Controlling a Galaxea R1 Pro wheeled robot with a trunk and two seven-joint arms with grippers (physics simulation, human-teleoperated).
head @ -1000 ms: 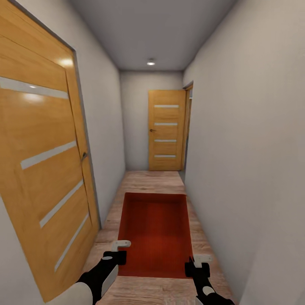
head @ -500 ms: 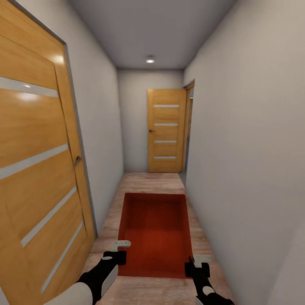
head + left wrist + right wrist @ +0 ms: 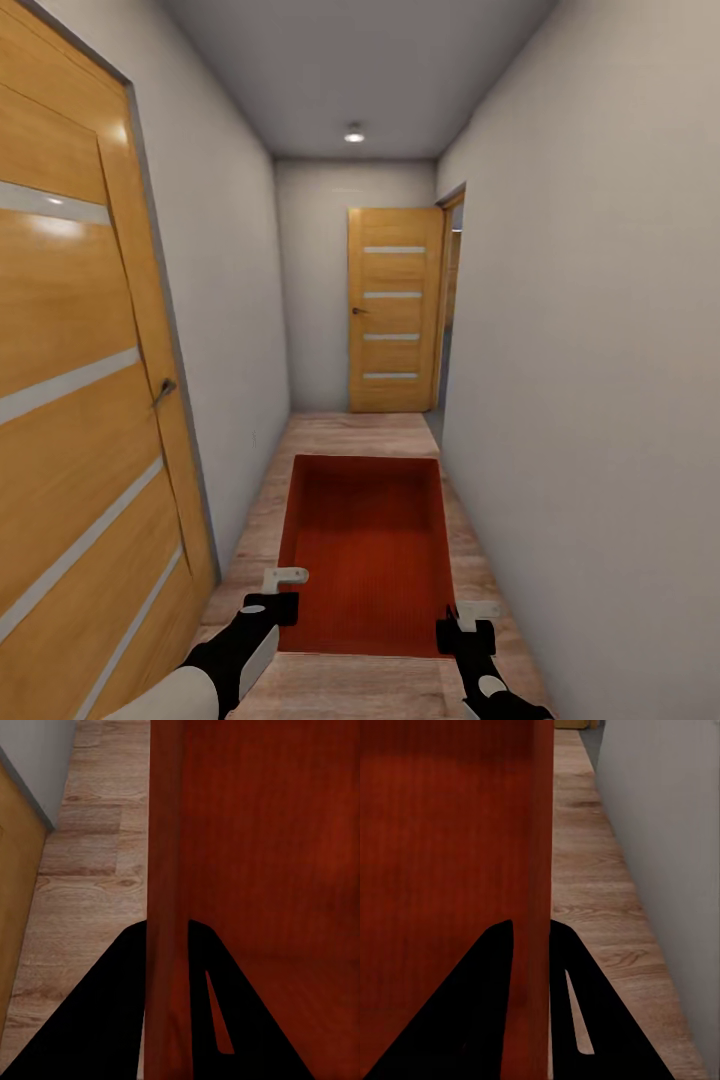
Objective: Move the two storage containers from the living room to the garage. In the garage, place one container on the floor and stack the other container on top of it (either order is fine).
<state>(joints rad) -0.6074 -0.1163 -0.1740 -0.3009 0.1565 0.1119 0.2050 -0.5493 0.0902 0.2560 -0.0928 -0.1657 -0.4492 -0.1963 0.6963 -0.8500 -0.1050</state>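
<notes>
left gripper: clamped on the container's left wall, a finger on each side; wrist view confirmed the wall pinched between the fingers.
right gripper: same, clamped on the right wall.
container: carried low in front, open top up; two-sided grip likely kept the wide bin level.
clearance: tight between side door and right wall.
ahead: plank floor, open far door, opening beside it at right.
</notes>
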